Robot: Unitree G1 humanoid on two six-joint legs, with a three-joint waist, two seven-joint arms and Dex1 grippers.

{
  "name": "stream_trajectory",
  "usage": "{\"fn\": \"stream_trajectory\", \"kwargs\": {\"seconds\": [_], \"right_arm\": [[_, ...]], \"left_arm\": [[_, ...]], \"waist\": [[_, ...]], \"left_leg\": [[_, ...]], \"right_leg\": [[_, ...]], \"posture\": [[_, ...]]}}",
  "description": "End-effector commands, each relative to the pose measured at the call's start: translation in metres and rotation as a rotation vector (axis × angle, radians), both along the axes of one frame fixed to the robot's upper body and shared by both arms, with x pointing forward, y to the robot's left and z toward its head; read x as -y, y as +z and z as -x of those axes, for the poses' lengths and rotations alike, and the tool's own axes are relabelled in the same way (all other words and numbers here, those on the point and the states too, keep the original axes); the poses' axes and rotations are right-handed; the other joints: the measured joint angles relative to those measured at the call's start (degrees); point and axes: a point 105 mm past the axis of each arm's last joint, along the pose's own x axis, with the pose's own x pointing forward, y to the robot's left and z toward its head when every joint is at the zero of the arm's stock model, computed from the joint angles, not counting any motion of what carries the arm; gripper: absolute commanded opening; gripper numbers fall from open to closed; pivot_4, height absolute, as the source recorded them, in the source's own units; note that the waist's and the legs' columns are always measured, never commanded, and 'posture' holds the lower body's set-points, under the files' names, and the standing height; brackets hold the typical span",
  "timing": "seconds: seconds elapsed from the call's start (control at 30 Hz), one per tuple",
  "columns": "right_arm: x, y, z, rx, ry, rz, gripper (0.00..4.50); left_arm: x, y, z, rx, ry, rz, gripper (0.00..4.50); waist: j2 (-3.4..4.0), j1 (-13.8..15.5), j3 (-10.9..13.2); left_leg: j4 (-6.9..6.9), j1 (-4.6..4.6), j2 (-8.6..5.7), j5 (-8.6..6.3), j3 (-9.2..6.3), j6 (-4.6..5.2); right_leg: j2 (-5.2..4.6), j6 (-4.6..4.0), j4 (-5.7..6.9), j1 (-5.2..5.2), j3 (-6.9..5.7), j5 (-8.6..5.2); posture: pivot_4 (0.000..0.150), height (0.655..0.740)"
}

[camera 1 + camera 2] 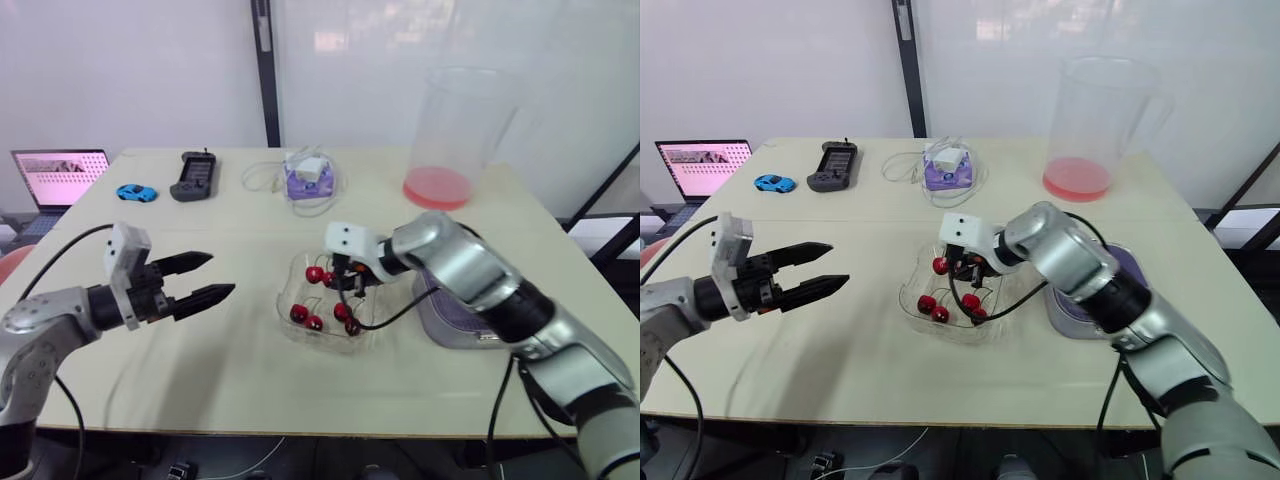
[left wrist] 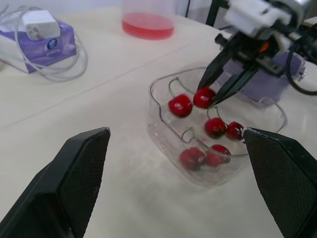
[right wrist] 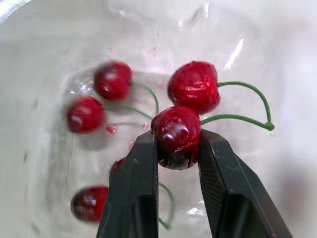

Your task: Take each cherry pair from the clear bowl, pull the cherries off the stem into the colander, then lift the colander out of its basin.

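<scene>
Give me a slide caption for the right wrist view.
Right gripper shut on one cherry of a stemmed pair inside the clear bowl.

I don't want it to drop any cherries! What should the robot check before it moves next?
1. Right hand shut on a cherry: ok.
2. Its stem joins the twin cherry: ok.
3. Left hand open, beside the clear bowl: ok.
4. Other stems untangled from it: cannot tell.
5. Purple basin free to reach: cannot tell, right arm covers most.
</scene>
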Motion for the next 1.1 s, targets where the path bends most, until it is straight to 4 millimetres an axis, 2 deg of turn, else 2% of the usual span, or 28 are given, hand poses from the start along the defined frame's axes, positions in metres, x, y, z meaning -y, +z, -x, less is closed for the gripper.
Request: {"fn": "stream_trajectory", "kwargs": {"seconds": [0.03,0.23,0.33,0.43,0.63,0.83,1.1], "right_arm": [[0.001,0.032,0.001,0.33,0.124,0.004,0.79],[0.005,0.053,0.004,0.692,0.24,0.057,0.79],[0.001,0.059,0.006,0.933,0.365,0.168,0.79],[-0.001,0.061,0.005,1.06,0.457,0.237,0.79],[-0.004,0.049,0.012,1.126,0.611,0.342,0.79],[-0.005,0.042,0.014,1.118,0.647,0.375,0.79],[-0.011,0.034,0.021,1.112,0.649,0.38,0.79]], "left_arm": [[0.009,0.017,0.0,0.005,-0.042,0.08,4.5],[0.026,0.031,-0.005,-0.051,-0.151,0.148,4.5],[0.037,0.032,-0.014,-0.069,-0.195,0.122,4.5],[0.046,0.038,-0.021,-0.038,-0.227,0.116,4.5],[0.069,0.045,-0.034,0.001,-0.269,0.097,4.5],[0.08,0.043,-0.044,0.0,-0.266,0.048,4.5],[0.101,0.03,-0.038,-0.002,-0.308,-0.085,4.5]], "waist": [[-0.02,-0.18,0.0],[-0.02,-0.37,0.0],[-0.02,-0.34,0.0],[-0.02,-0.21,0.0],[-0.02,-0.26,0.0],[-0.02,-0.42,0.0],[-0.02,-0.25,0.0]], "left_leg": [[0.02,0.0,0.0,0.0,0.0,0.0],[0.03,0.01,0.01,0.0,0.0,0.0],[0.06,0.01,0.0,0.01,0.03,-0.02],[0.09,0.01,-0.01,0.02,0.03,-0.04],[0.09,0.0,-0.02,0.17,0.04,-0.31],[0.1,0.01,-0.01,0.19,0.03,-0.33],[0.13,0.01,-0.02,0.2,0.03,-0.34]], "right_leg": [[-0.01,0.0,-0.01,0.01,0.0,0.0],[0.03,0.01,0.09,-0.04,0.02,0.0],[0.01,0.01,0.08,-0.03,0.04,0.0],[0.02,0.01,0.09,-0.02,0.03,0.0],[0.01,0.0,0.07,-0.01,0.04,0.0],[0.03,0.0,0.09,-0.01,0.05,0.0],[0.02,0.0,0.1,0.01,0.04,0.0]], "posture": [[0.15,0.7332],[0.15,0.7332],[0.15,0.7332],[0.15,0.7332],[0.15,0.7332],[0.15,0.7332],[0.15,0.7332]]}}
